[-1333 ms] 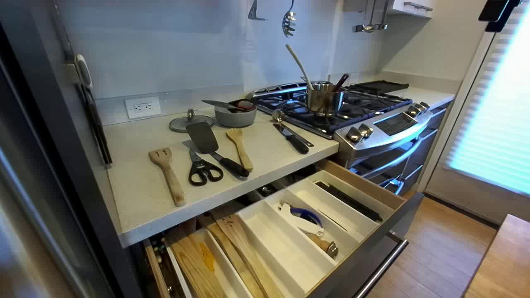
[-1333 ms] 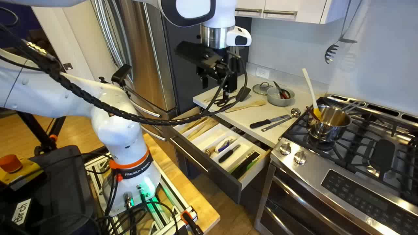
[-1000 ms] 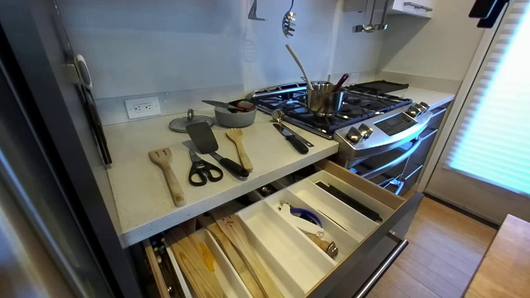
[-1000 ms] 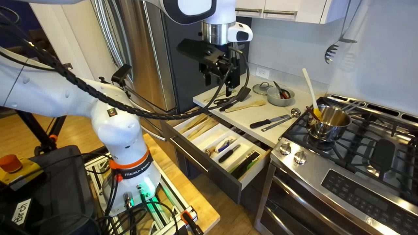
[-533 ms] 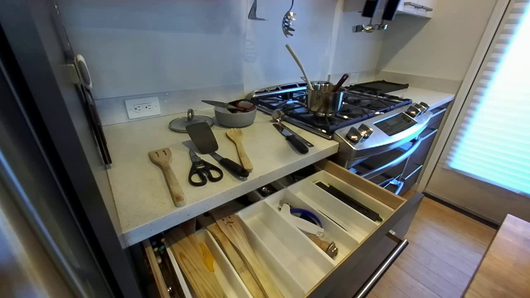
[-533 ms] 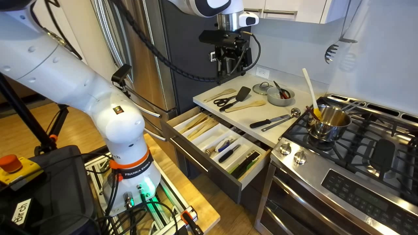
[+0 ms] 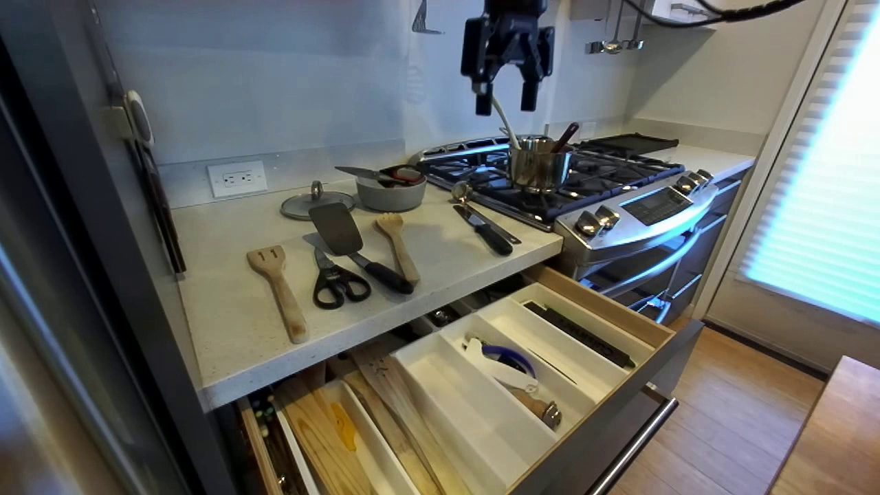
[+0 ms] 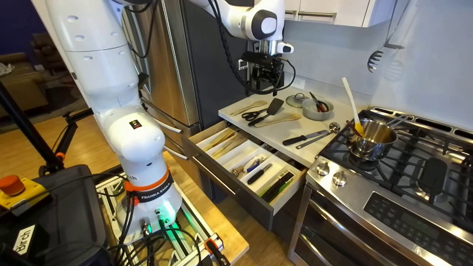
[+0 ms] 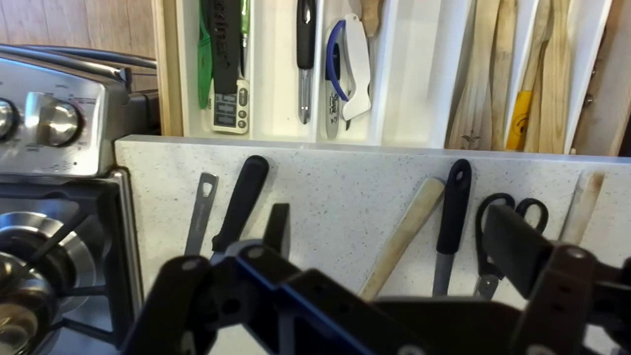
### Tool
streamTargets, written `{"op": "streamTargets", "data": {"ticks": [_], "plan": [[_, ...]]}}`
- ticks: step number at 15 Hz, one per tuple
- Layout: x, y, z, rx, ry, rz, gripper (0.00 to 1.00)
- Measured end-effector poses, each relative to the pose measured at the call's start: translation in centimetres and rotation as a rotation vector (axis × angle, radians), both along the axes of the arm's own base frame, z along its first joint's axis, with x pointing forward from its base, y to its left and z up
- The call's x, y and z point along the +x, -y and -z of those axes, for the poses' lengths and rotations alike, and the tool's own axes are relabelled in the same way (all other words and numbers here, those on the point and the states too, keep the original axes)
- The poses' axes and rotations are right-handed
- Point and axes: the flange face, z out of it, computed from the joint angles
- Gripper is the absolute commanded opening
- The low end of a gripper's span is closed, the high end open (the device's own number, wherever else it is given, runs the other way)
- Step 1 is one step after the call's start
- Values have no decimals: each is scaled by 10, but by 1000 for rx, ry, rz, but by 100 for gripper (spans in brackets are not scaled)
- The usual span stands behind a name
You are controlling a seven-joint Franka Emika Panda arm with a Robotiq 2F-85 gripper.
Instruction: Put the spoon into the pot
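The wooden spoon lies on the counter, its pale head toward the back wall and its handle toward the drawer. It also lies there in an exterior view. In the wrist view its handle shows between the fingers; its head is hidden behind the gripper. The steel pot stands on the stove, also seen in an exterior view, with a white-handled and a dark-red-handled utensil in it. My gripper is open and empty, high above the counter; it also shows in an exterior view and the wrist view.
A black turner, scissors and a slotted wooden spatula lie beside the spoon. A grey dish, a glass lid and a black-handled knife are also on the counter. An open drawer juts out in front.
My gripper has swung over the counter, coming into view from the top right in an exterior view, and now points down. The utensils and pot have not moved.
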Motion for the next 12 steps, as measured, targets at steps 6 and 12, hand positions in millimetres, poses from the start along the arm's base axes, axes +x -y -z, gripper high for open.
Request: {"op": "streamTargets", "data": {"ticks": [6, 12], "plan": [[53, -18, 74, 44, -150, 6, 100], [65, -20, 68, 71, -79, 91, 100]]}}
